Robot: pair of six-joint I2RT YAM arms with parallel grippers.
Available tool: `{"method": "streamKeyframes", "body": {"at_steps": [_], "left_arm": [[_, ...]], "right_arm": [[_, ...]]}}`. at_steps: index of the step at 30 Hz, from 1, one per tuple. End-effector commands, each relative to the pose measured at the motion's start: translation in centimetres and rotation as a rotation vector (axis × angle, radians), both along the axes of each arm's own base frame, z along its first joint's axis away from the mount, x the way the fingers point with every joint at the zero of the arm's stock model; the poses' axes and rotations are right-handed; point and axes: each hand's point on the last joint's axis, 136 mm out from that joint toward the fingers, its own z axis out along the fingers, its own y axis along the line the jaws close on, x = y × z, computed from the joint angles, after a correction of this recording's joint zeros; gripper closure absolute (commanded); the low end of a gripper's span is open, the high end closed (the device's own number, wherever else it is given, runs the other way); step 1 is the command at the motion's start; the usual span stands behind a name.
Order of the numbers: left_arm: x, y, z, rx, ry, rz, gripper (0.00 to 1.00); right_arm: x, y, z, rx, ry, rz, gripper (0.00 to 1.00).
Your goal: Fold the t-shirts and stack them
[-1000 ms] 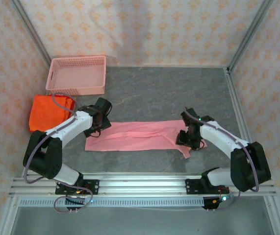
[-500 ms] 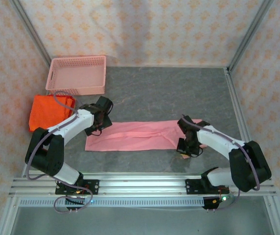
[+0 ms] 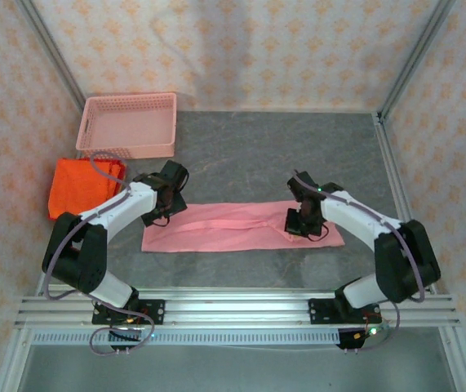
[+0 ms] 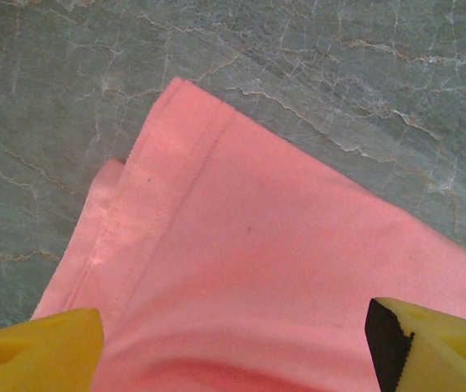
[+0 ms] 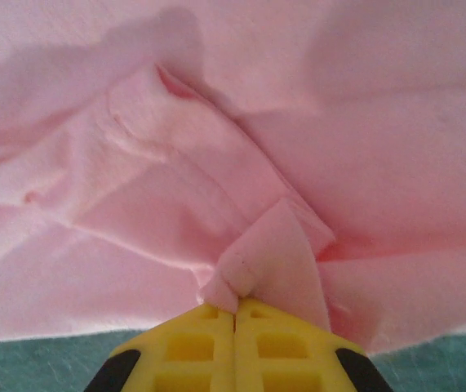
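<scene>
Pinching a raised fold of the pink t-shirt [image 3: 241, 228] near its right end, the right gripper [image 5: 234, 314] is clenched on the cloth. The left gripper [image 3: 166, 210] hangs released, jaws spread, over the shirt's left corner. The shirt lies as a long strip on the grey table [image 3: 273, 155]. The orange-red t-shirts [image 3: 82, 186] sit folded at far left, just in front of the pink mesh basket [image 3: 126, 122].

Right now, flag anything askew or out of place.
The pink t-shirt lies flat as a long strip, but its right end bunches into ridges where the right gripper pinches a tuck. Nothing else stands out.
</scene>
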Motion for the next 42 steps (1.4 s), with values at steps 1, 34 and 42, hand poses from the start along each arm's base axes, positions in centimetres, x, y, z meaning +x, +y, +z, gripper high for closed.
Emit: {"method": "streamKeyframes", "body": {"at_steps": [1,34,42], "left_arm": [[0.3,0.2,0.8,0.023,-0.014,-0.003,0.16],[0.2,0.0,0.5,0.012,-0.019,-0.009,0.16],[0.1,0.2,0.9,0.016,-0.032,-0.007,0.16]], "right_arm": [[1.3,1.1,-0.2,0.007,-0.024,0.037,1.00],[7.1,0.4,0.7,-0.102,-0.148,-0.009,0.54],[5.5,-1.0,4.7,-0.097,-0.231,0.005,0.48]]}}
